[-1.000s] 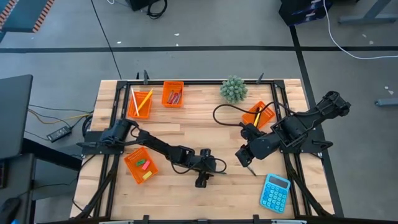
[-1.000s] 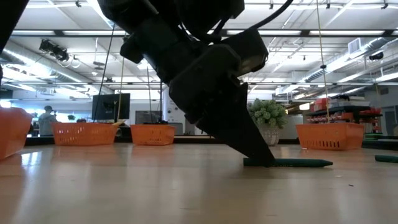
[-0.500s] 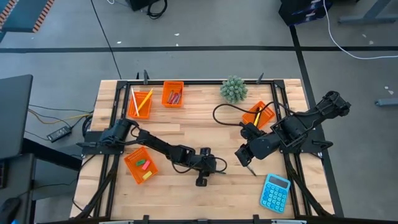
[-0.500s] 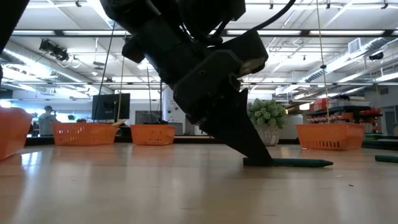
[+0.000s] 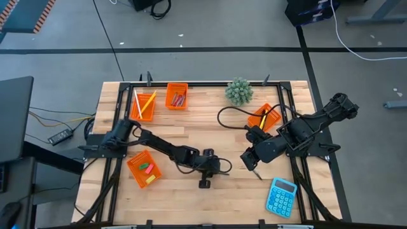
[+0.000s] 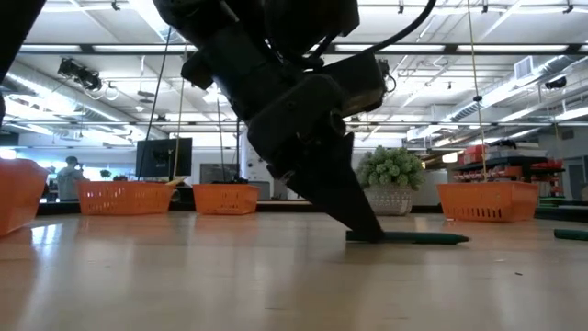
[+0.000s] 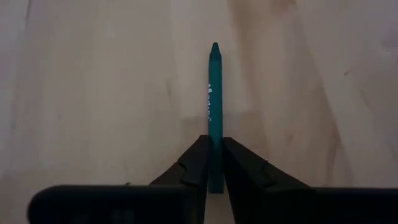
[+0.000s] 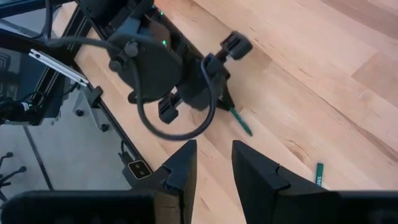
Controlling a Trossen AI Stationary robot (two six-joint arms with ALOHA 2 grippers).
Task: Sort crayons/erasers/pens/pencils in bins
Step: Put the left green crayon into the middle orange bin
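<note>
Left hand pinching green crayon, lettering illegible

Green crayon flat on wood

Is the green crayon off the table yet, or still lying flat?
Still flat. The green crayon lies on the table in the low view, the left gripper shut on one end of it.

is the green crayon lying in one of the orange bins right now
No. The green crayon lies on the bare wooden table, pinched at one end by the left gripper.
</note>
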